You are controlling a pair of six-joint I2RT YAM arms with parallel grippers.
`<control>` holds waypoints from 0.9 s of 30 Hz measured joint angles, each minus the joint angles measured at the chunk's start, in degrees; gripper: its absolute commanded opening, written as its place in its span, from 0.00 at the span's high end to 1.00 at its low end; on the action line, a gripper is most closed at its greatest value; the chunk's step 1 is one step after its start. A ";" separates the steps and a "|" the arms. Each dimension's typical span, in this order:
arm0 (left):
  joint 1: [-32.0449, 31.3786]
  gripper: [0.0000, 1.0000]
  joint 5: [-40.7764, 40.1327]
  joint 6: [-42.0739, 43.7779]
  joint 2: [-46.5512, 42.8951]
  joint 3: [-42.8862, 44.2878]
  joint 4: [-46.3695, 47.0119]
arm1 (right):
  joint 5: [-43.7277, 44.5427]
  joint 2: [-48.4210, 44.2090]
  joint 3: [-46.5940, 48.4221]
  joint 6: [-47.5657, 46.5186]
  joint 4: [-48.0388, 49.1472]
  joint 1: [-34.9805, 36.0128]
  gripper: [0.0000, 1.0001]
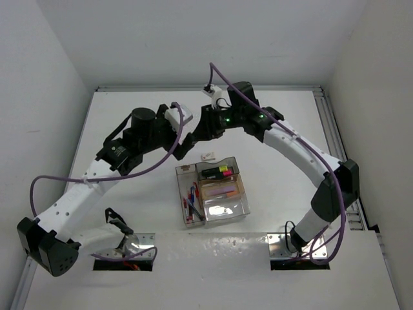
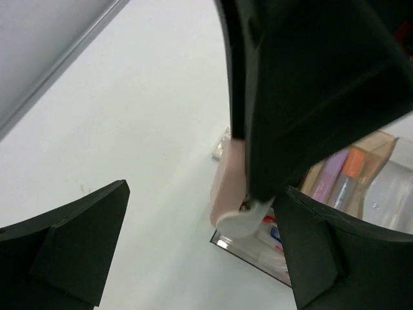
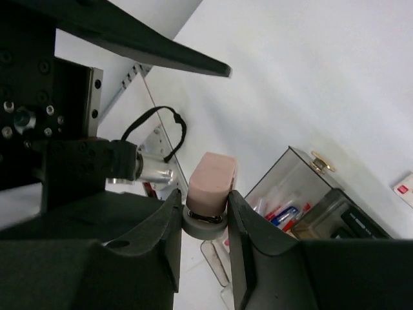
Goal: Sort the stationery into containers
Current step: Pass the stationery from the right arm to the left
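My right gripper [image 3: 204, 195] is shut on a pale pink eraser [image 3: 210, 178] with a grey sleeve, held in the air above the table. In the left wrist view the same eraser [image 2: 226, 184] hangs from the right gripper's black fingers [image 2: 310, 97], between my left gripper's [image 2: 201, 216] wide-open jaws, which do not touch it. From above, both grippers meet at the left gripper [image 1: 182, 141] and right gripper [image 1: 199, 131], just behind the containers [image 1: 236, 163]. The long smoky tray [image 1: 181, 194] holds red and blue pens [image 1: 192, 197]. Highlighters [image 1: 222, 172] lie in the dark tray and the amber one [image 1: 221, 192].
A small white eraser [image 1: 207, 155] with a red label lies on the table just behind the trays, and it also shows in the right wrist view as the white eraser [image 3: 405, 188]. A metal rail [image 1: 329, 129] runs along the table's right edge.
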 measured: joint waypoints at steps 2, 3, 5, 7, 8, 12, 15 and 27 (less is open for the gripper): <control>1.90 0.00 1.86 -2.03 0.00 0.28 0.13 | -1.86 -0.33 -0.76 0.37 1.25 -1.77 1.00; 3.13 0.00 3.04 -2.82 0.07 0.74 -0.59 | -3.06 -0.59 -1.31 0.37 1.64 -2.84 1.00; 6.27 0.00 5.11 -3.23 0.20 2.25 -1.86 | -4.90 -1.60 -3.10 0.24 1.18 -5.66 1.00; 10.60 0.00 9.49 -3.06 0.33 3.96 -2.43 | -7.06 -2.64 -5.05 -0.02 1.11 -8.09 1.00; 12.52 0.01 13.03 -2.86 0.33 4.52 -2.64 | -8.20 -3.21 -5.99 -0.39 1.05 -9.40 1.00; 16.74 0.15 27.91 -3.41 1.75 5.68 -3.54 | -12.74 -5.16 -8.26 -2.05 1.70 -11.50 1.00; 17.11 0.19 39.12 -5.01 5.92 7.63 -4.00 | -16.20 -7.32 -9.84 -3.63 2.67 -11.23 1.00; 15.19 0.20 56.85 -11.63 13.20 8.35 -2.21 | -22.75 -11.89 -9.88 -15.04 -0.26 -6.86 1.00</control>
